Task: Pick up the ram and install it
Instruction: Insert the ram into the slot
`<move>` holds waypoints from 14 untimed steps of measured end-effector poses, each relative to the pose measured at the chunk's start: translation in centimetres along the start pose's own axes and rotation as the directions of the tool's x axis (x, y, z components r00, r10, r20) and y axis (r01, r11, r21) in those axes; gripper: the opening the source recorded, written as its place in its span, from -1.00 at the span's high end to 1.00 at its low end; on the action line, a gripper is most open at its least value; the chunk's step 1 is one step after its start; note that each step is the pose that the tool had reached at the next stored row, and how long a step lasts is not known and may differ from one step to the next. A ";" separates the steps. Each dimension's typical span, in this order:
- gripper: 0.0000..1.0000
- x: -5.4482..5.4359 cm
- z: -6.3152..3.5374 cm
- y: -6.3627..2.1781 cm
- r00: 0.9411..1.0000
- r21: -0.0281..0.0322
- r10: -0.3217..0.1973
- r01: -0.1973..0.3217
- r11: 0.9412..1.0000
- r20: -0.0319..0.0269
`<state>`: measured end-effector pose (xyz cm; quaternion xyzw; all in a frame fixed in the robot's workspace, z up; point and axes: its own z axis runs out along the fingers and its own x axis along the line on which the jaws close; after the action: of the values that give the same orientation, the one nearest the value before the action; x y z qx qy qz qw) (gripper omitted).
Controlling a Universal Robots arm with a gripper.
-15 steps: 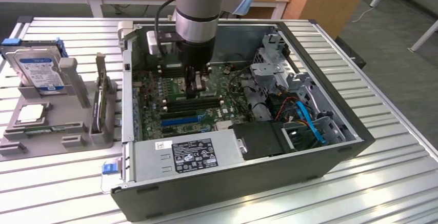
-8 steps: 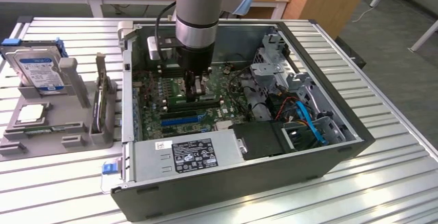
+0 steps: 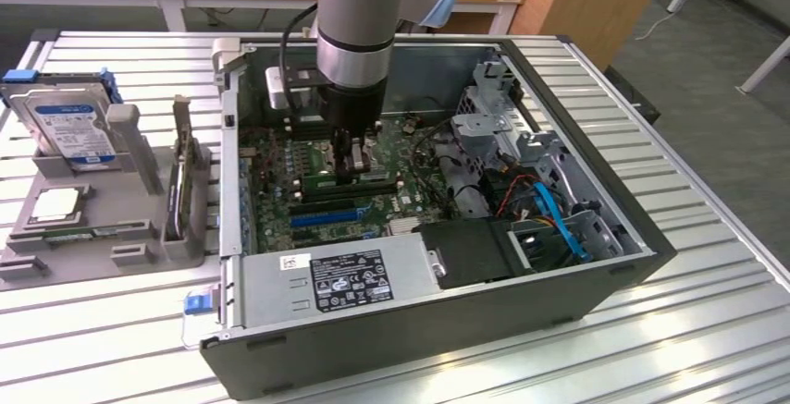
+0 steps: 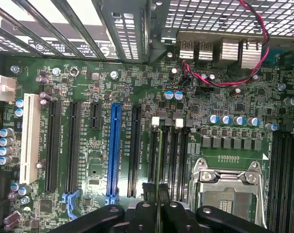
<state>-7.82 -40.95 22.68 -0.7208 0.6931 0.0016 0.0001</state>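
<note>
ram (image 4: 159,160): long thin green circuit-board stick, edge-on, pinched in my nearly closed black claw (image 4: 157,209) above the black memory slots (image 4: 178,155). likely light, stiff, brittle; i grip mid-length, off the contacts.

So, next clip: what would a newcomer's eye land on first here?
The open computer case on the slatted table, with the robot arm reaching straight down into it. Inside, the gripper is closed on the ram, held edge-on over the memory slots beside the CPU socket on the green motherboard. On the exterior view's left, a grey holder carries a blue-labelled hard drive.
</note>
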 end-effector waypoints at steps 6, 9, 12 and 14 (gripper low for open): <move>0.73 0.0 0.01 -0.02 1.000 0.000 0.000 0.000 1.000 0.000; 0.73 0.2 0.01 -0.02 1.000 0.000 0.000 0.000 1.000 0.000; 0.73 0.3 0.03 -0.01 1.000 0.000 0.000 0.000 1.000 0.000; 0.73 0.3 0.03 -0.02 1.000 0.000 0.000 0.000 1.000 0.000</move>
<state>-7.79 -41.21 22.65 -0.7209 0.6930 0.0016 0.0001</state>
